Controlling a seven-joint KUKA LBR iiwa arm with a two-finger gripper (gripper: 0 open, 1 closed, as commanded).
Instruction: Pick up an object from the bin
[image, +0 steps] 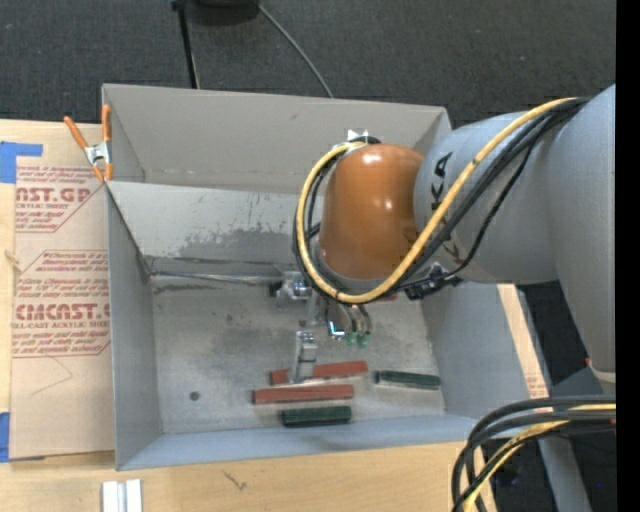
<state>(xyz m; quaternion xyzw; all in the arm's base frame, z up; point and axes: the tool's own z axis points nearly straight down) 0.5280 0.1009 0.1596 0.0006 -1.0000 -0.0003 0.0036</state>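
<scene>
Reaching in from the right, with the gripper (325, 345) low over the floor of the grey bin (135, 330), under the orange cover (365, 210). Cannot tell how far apart the fingers (305, 350) stand. Just beneath, toward the front wall: a short reddish-brown bar (312, 373), touched or nearly touched at its left end. Close in front of that, a longer reddish-brown bar (302, 394), then a dark green bar (316, 416). Off to the right, a second dark green bar (407, 379), apart from the rest

Your bin (190, 340) is matt grey metal, floor scuffed & blotchy. Wrist's orange cover (370, 210) looks glossy, smooth plastic. Near wall, the red-brown bar (300, 395): matt.
</scene>
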